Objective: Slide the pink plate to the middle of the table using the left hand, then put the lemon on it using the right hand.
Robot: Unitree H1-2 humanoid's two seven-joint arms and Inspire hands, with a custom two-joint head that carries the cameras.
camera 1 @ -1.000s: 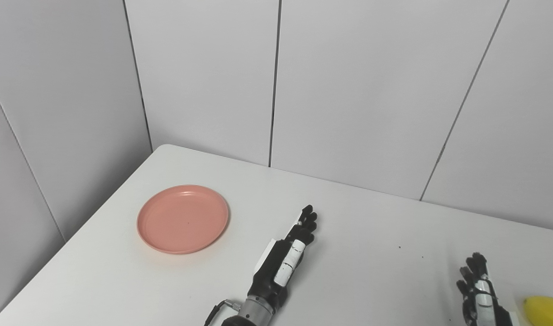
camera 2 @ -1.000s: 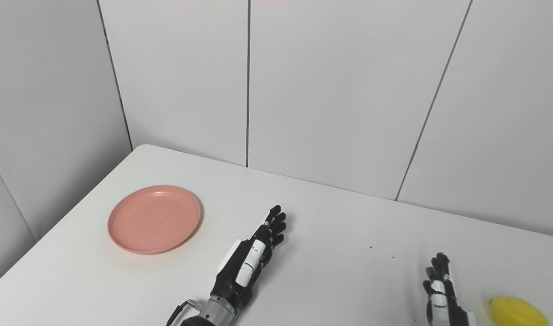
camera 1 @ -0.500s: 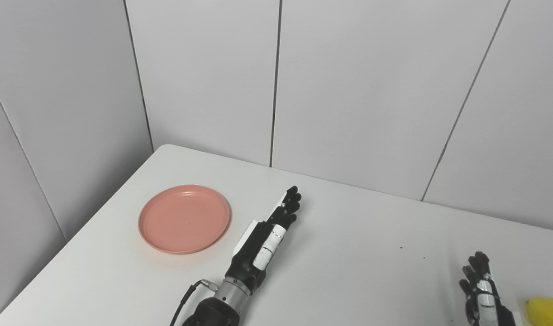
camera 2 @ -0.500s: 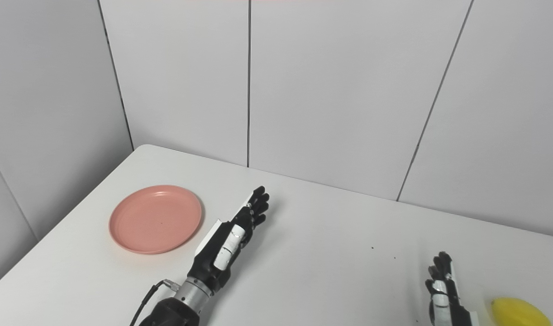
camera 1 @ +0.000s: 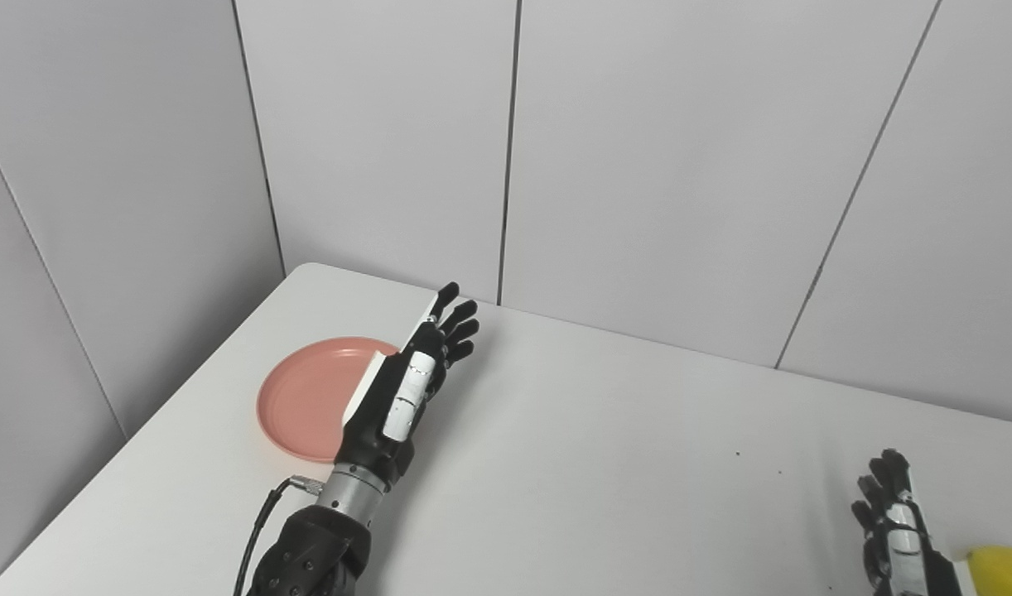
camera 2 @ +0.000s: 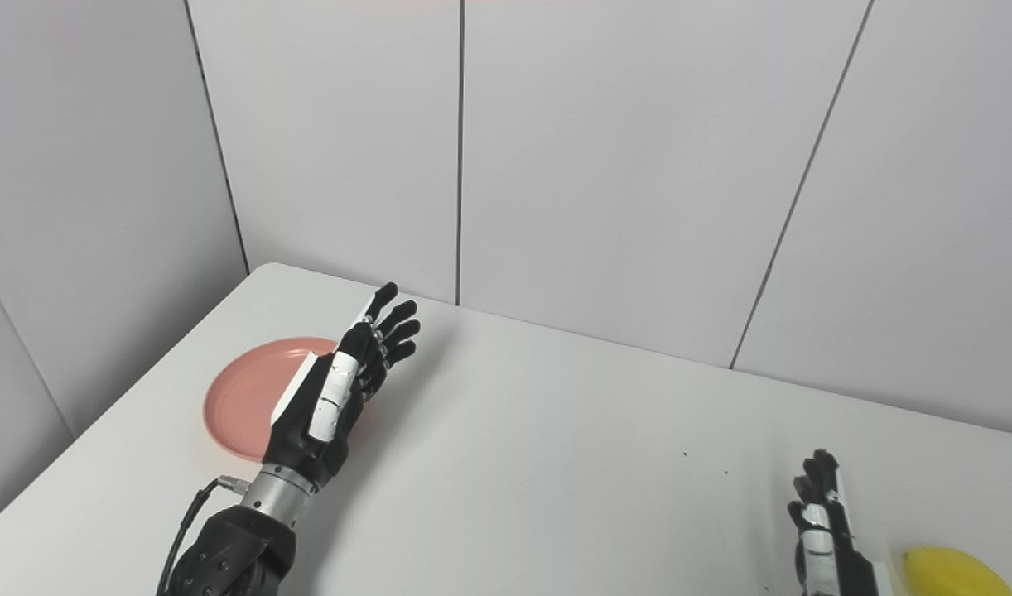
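Note:
A pink plate [camera 1: 303, 397] lies on the white table [camera 1: 605, 447] near its far left corner. My left hand [camera 1: 407, 381] hangs above the plate's right half, fingers straight and spread, open and holding nothing; it hides that side of the plate. At the bottom right, a yellow lemon [camera 2: 953, 573] rests on the table by the picture's edge. My right hand [camera 2: 821, 530] stands just left of the lemon, fingers up and apart, open, not touching it.
Grey wall panels [camera 1: 655, 165] close off the table at the back and on the left. A few dark specks [camera 1: 738, 454] mark the tabletop between the two hands.
My left arm has reached forward and to the left, from the table's middle to over the plate's right half. The right hand, plate and lemon have stayed put.

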